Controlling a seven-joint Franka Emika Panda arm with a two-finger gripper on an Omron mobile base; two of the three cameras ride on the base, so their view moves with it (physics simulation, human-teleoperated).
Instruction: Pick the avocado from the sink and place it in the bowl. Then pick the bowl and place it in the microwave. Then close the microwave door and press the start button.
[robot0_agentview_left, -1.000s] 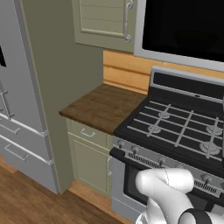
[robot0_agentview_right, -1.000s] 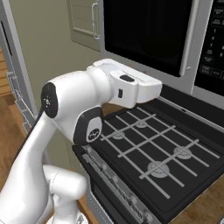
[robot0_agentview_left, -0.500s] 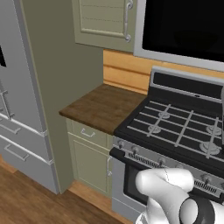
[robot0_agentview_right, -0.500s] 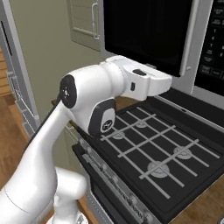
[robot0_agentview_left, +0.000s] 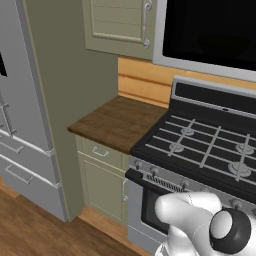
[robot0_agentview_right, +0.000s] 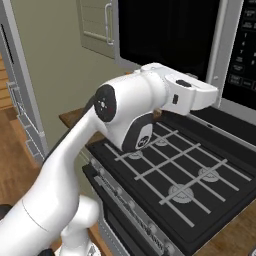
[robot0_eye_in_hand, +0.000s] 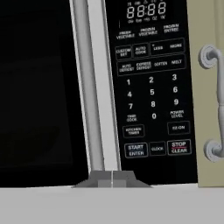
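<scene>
Microwave door (robot0_eye_in_hand: 43, 87) sits closed beside its control strip (robot0_eye_in_hand: 151, 83); tool (robot0_eye_in_hand: 112, 177) tips pressed together.

Arm (robot0_agentview_right: 75, 165) rises from the base, bends at the elbow and reaches forward, wrist level. Claw (robot0_eye_in_hand: 112, 179): finger tips pressed together with no gap (seen in the hand view), nothing held.

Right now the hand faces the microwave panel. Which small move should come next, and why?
Probably shift the gripper sideways toward the START/ENTER button, then push forward. In the hand view the microwave door looks closed, its bar handle stands straight ahead of the fingertips, and the button sits just to the handle's right on the control strip, low down.
</scene>
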